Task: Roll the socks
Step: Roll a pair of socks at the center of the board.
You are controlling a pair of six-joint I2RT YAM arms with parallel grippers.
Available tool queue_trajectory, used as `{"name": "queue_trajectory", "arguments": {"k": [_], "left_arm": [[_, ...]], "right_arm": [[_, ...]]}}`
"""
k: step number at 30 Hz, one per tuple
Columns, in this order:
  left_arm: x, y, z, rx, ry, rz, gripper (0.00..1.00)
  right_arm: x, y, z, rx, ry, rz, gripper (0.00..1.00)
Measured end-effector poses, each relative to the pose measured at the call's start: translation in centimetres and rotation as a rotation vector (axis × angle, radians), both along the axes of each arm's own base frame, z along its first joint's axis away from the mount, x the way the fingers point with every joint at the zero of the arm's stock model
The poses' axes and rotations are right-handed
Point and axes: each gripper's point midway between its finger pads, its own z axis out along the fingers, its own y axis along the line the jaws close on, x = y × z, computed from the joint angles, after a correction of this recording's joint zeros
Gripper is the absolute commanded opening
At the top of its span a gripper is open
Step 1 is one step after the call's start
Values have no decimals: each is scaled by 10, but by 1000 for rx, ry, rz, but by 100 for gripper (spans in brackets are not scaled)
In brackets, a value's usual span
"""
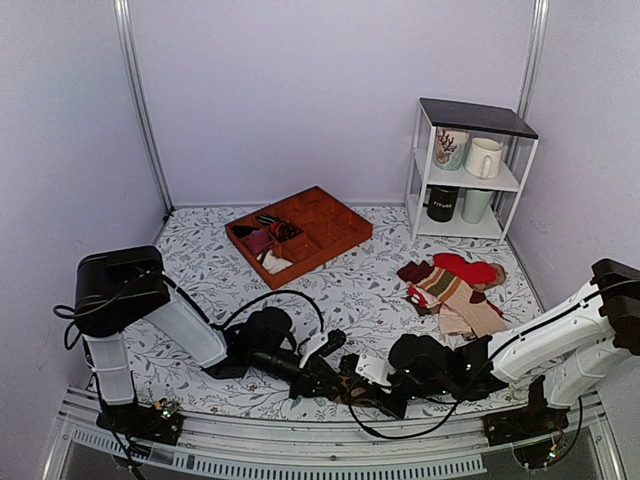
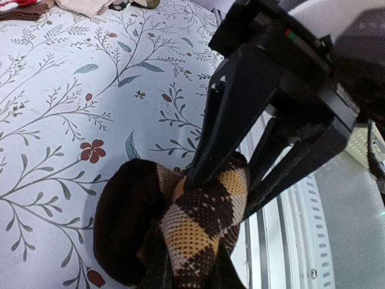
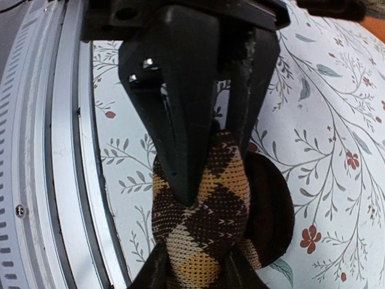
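The dark brown socks with the tan and black argyle diamonds (image 1: 349, 385) are bunched into a rolled bundle at the table's near edge, between my two grippers. In the left wrist view the bundle (image 2: 204, 211) rests on the floral cloth, with a plain dark brown fold on its left. My left gripper (image 2: 189, 268) is shut on its near end, and my right gripper (image 2: 219, 195) is closing on it from the far side. In the right wrist view my right gripper (image 3: 195, 271) is closing on the socks (image 3: 207, 211), with the left gripper (image 3: 210, 174) coming in from above.
A brown compartment tray (image 1: 345, 210) holding small maroon and white bundles (image 1: 265, 242) lies at the back centre. A pile of red, striped and beige socks (image 1: 455, 290) lies at the right. A white shelf with mugs (image 1: 470, 170) stands at the back right. The metal rail (image 1: 300, 440) runs just below the grippers.
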Motion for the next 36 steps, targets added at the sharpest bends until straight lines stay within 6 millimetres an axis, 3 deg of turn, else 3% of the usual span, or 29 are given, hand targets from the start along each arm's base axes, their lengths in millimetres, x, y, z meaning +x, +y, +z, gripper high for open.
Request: {"name": "queue_trajectory", "arguments": {"k": [2,5,10,13,15,21,22,23,24,28,32,36], "left_arm": [[0,2,0,-6,-5,4,20],[1,7,2,-5,-23,20,21],[4,22,9,16,-93,57,45],[6,29,11,30,-149,70,50],[8,33,12,32,-186,75,66],[4,46,5,26,-257,71,70],[2,49,3,22,-268,71,79],[-1,53,1,18,-280,70,95],[-4,58,0,15,-291,67,99],[-13,68,7,-6,-354,62,99],[-11,59,54,-119,-483,86,99],[-8,55,75,-171,-558,99,99]], "right_arm": [[-2,3,-1,1,15,3,18],[-5,11,-3,17,53,6,17],[-8,25,-3,70,117,0,17],[-10,30,-3,94,163,0,17],[-11,31,-4,103,198,-2,17],[-13,34,-5,117,272,-3,17],[-14,35,-5,118,282,-1,17],[-15,36,-5,120,298,3,17],[-16,37,-5,120,313,8,16],[-19,42,-5,124,377,25,17],[-23,46,-5,124,436,47,16],[-27,51,-6,123,481,61,17]]}}
